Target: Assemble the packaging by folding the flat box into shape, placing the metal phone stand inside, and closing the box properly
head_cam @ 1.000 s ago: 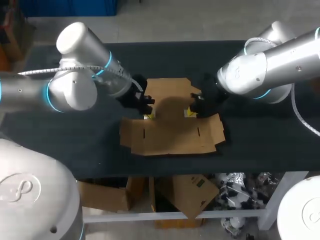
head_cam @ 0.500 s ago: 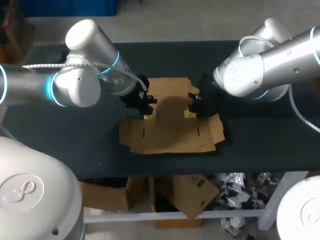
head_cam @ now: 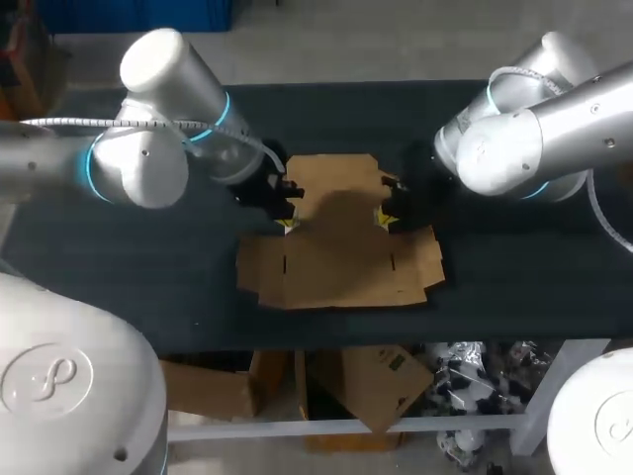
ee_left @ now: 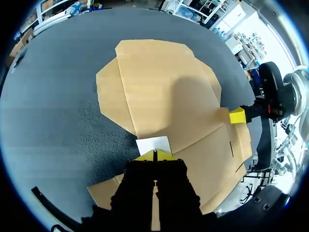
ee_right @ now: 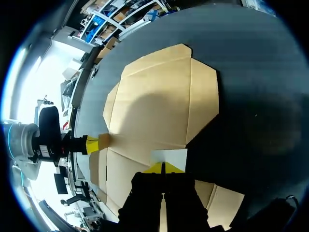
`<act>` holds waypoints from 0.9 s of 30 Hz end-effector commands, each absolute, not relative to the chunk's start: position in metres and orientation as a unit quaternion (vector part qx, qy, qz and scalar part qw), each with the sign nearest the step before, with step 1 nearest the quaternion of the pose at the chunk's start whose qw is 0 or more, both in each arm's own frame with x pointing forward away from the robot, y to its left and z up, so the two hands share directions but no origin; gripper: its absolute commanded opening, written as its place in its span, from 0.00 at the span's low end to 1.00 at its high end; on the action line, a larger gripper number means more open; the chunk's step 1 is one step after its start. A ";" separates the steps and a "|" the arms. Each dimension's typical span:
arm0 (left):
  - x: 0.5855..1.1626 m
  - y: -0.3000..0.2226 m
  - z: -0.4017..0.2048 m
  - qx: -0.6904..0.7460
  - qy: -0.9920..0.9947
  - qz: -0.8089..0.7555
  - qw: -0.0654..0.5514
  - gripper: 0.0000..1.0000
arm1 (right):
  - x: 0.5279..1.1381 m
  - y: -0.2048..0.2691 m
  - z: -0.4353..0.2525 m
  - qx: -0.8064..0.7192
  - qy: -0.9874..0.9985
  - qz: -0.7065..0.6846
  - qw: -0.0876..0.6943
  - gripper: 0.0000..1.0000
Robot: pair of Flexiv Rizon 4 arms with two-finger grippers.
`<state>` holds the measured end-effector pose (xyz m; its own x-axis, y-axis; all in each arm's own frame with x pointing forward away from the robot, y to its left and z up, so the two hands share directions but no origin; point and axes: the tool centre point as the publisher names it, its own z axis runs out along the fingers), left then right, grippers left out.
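Two holds: your left pincer (head_cam: 287, 216) and right pincer (head_cam: 387, 216) are each clenched on a small side flap of the flat brown cardboard box (head_cam: 341, 252), which lies unfolded on the dark table (head_cam: 514, 267). The box is likely light, thin and floppy; grip near the creases.

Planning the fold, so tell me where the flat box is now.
In the head view, the box lies flat mid-table, between the left end effector at its left edge and the right end effector at its right.
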<state>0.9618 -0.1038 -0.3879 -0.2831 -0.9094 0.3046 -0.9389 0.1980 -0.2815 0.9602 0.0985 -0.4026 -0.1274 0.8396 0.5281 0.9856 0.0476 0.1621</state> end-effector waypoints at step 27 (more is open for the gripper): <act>0.900 -0.039 -0.332 0.656 -0.726 0.203 0.011 0.00 | 0.914 0.021 -0.357 -0.668 -0.680 -0.256 0.163 0.00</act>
